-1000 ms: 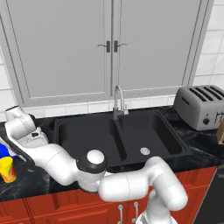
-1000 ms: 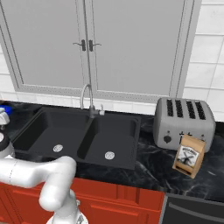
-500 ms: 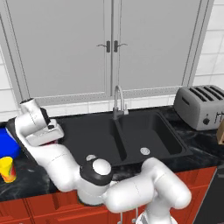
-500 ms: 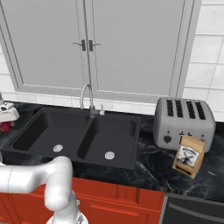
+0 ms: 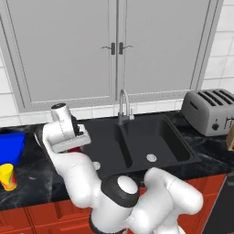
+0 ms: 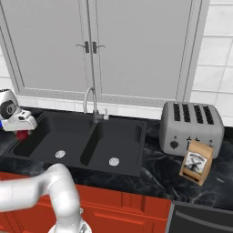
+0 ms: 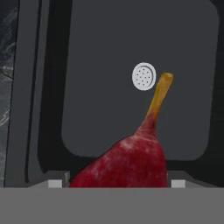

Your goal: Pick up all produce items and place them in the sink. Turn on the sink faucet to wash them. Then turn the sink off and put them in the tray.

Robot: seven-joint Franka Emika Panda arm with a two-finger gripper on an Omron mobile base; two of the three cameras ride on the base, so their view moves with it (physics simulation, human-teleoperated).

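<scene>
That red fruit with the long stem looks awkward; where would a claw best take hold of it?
Probably around the plump lower body of the red fruit, pads on two opposite sides, coming from the end opposite the stem. The body is its widest, roundest part, while the yellow-orange stem is thin and tapers away. The hand view suggests the claw holds it that way now, above the sink.

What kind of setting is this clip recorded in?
A rendered home kitchen, by the look of it: a matte-black double-basin sink with a slim silver gooseneck faucet set in a dark marbled counter, grey cabinet doors above, and a silver four-slot toaster alongside.
</scene>
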